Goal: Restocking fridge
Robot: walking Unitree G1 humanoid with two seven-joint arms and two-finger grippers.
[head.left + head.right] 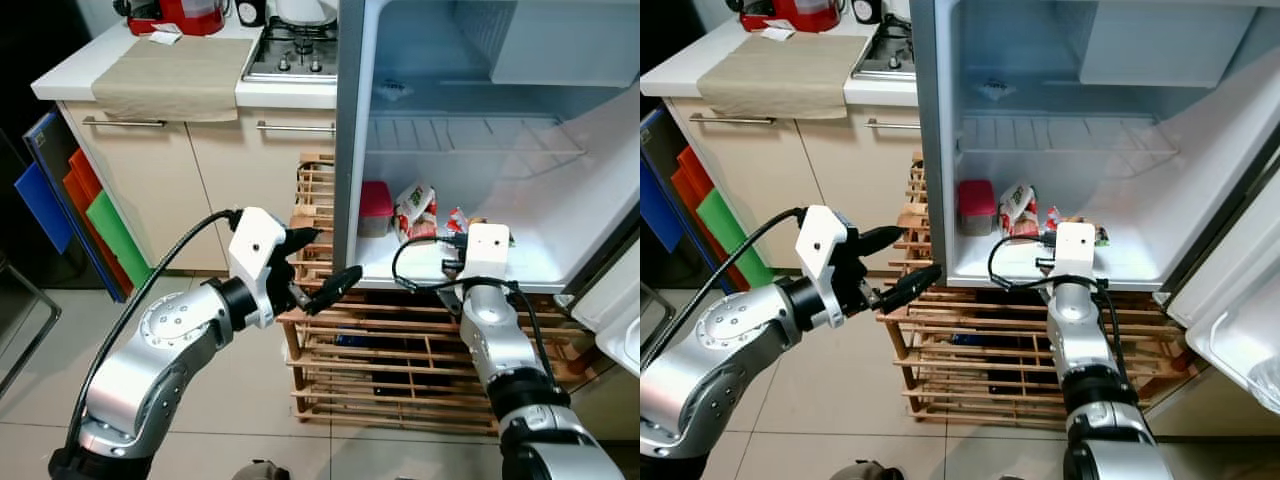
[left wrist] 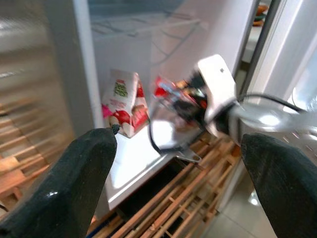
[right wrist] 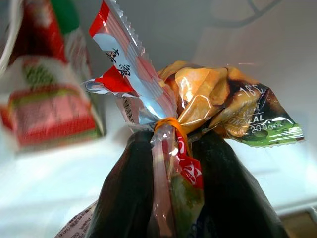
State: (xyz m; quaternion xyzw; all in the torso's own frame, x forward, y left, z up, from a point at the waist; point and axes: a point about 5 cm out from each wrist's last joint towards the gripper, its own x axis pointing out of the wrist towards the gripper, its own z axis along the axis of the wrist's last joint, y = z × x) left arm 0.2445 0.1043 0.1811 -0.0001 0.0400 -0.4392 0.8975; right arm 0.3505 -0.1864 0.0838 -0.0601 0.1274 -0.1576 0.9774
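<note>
My right gripper (image 3: 171,163) is inside the open fridge (image 1: 480,130), low over its bottom shelf, shut on a crinkly snack bag (image 3: 198,99) tied with an orange band. The bag (image 1: 458,222) peeks out beyond the white wrist housing. Next to it on the shelf stand a red-and-white carton (image 1: 415,210) and a red-lidded container (image 1: 375,208). My left gripper (image 1: 325,265) hangs open and empty in front of the fridge's left edge, above the wooden rack. Its fingers (image 2: 84,168) frame the carton (image 2: 124,101) and the right arm.
A slatted wooden rack (image 1: 400,350) stands under the fridge. The fridge door (image 1: 615,300) swings open on the right. A counter (image 1: 170,70) with a beige cloth and a hob (image 1: 295,50) lies to the left, with coloured boards (image 1: 70,200) leaning beside the cabinet.
</note>
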